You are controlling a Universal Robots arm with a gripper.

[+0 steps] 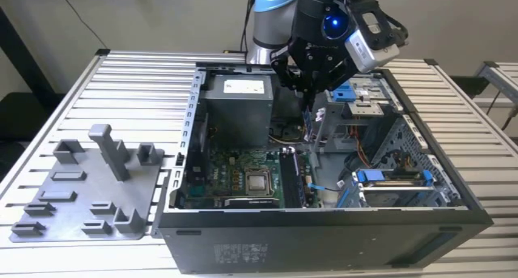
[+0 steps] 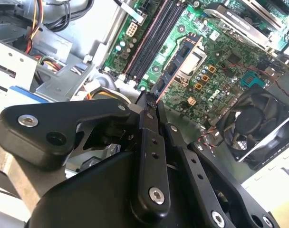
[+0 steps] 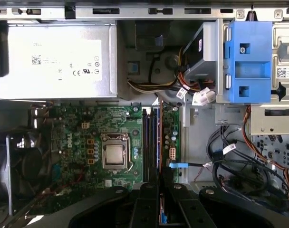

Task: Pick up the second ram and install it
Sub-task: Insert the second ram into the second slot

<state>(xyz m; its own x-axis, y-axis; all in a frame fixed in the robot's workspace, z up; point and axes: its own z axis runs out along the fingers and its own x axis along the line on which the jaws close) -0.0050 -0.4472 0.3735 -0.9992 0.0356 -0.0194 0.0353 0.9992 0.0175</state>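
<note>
The gripper (image 1: 310, 87), matte black metal with bolted link arms, has its two fingers pressed nearly together on the second ram (image 3: 160, 142), a thin, flat, dark board with a coppery edge. Only the board's thickness keeps the fingers apart. In the first wrist view the stick shows edge-on as a narrow line running out from between the fingertips, parallel to the long black memory slots (image 3: 148, 142) and just beside them. It is not seated in any of them. In the exterior view it is a slim dark strip (image 1: 309, 111) showing below the fingertips, well above the slots (image 1: 290, 178). Whether its long axis lies level or hangs down cannot be told. In the second wrist view a long dark piece of it (image 2: 150, 97) pokes past the closed tips (image 2: 152, 103). Just beside the slots sits the square, shiny metal processor socket (image 3: 115, 152) on the glossy green motherboard (image 3: 78, 137). Off the slots' far end is the dull grey sheet-metal power supply (image 3: 54, 61). A smooth blue plastic bracket (image 3: 249, 57) lies on their other side. The grey plastic tray (image 1: 81, 193), with its blocky upright posts, rests well apart from the slots, toward the exterior view's left.
</note>
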